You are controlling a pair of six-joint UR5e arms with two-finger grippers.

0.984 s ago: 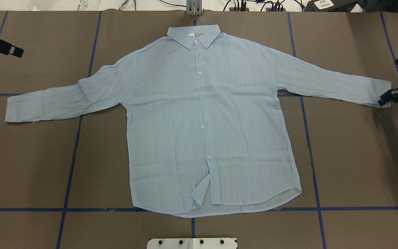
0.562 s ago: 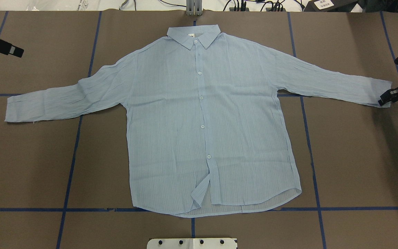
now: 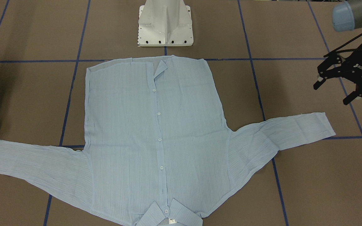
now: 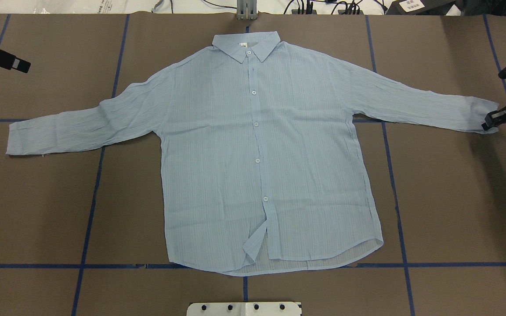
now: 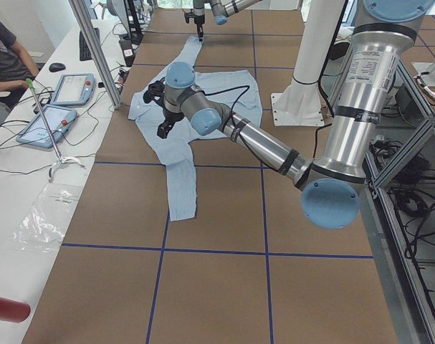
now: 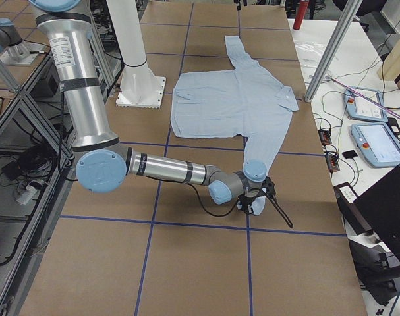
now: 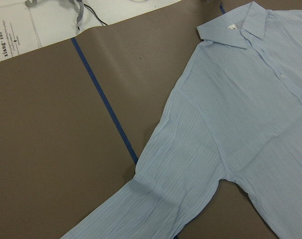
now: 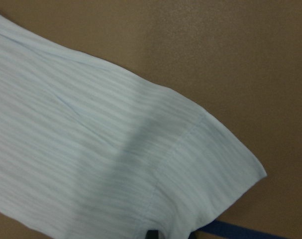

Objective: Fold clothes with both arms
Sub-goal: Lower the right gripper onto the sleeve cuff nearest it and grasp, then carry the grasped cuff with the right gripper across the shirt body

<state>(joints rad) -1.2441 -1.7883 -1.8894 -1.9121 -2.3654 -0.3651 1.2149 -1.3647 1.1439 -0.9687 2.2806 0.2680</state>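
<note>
Exterior front-facing view: the left black two-finger gripper (image 3: 333, 92) hangs with its fingers spread wide and nothing between them. The thin pale-blue striped long-sleeved shirt (image 4: 257, 153) lies flat on the brown table (image 4: 455, 197), its left cuff (image 3: 324, 124) lower than those jaws and apart from them. The right black gripper (image 4: 493, 119) meets the right cuff (image 4: 483, 115); I cannot tell whether its jaws grip it.

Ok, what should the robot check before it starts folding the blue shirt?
1. Pale-blue striped long-sleeved shirt lies flat, buttons up: ok.
2. Both sleeves spread out: ok.
3. Front flap at the hem lies flat: not ok, it is turned over.
4. Left gripper fingers open, above the brown table by one cuff: ok.
5. Right gripper at the other cuff, holding it: cannot tell.
</note>
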